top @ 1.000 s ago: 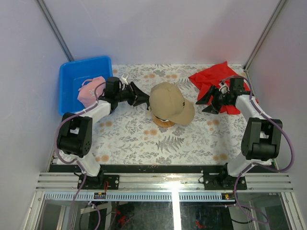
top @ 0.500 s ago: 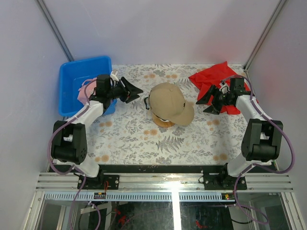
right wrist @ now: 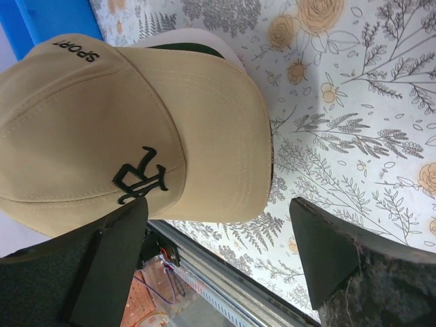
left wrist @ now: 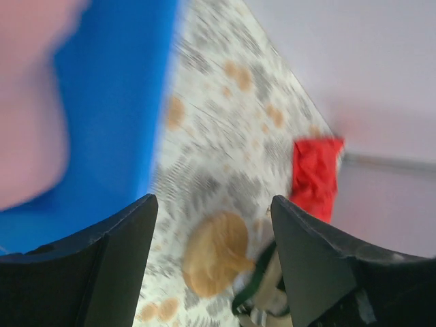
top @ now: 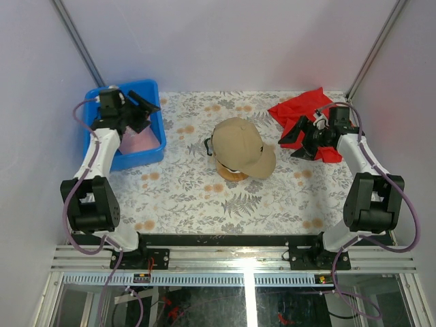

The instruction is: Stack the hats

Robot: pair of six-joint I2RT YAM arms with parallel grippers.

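A: From above, where do we find the caps?
B: We see the tan cap (top: pixel 238 145) in the middle of the table (top: pixel 204 197), sitting on the wooden stand (top: pixel 231 175). The pink cap (top: pixel 139 139) lies in the blue bin (top: pixel 155 102) at the far left.
A: And the arms?
B: The left gripper (top: pixel 144 110) hangs over the bin's far part, fingers spread, with nothing between them. The right gripper (top: pixel 294 141) is also spread and empty, just beside the red cloth (top: pixel 306 112) and right of the tan cap.
A: What do we get from the left wrist?
B: A blurred picture. The left gripper (left wrist: pixel 211 201) shows a wide gap between its fingers (left wrist: pixel 116 272). We make out the blue bin (left wrist: pixel 116 102) with the pink cap (left wrist: pixel 27 102) on the left, the tan cap (left wrist: pixel 214 252) below and the red cloth (left wrist: pixel 313 177) at the right.
A: And the right wrist?
B: The right gripper (right wrist: pixel 218 204) is spread wide, clear of the tan cap (right wrist: pixel 136 136), whose dark logo faces us. Under it we see the edges of a green cap (right wrist: pixel 187 48) and a white cap (right wrist: pixel 218 44). A corner of the blue bin (right wrist: pixel 54 17) shows beyond.
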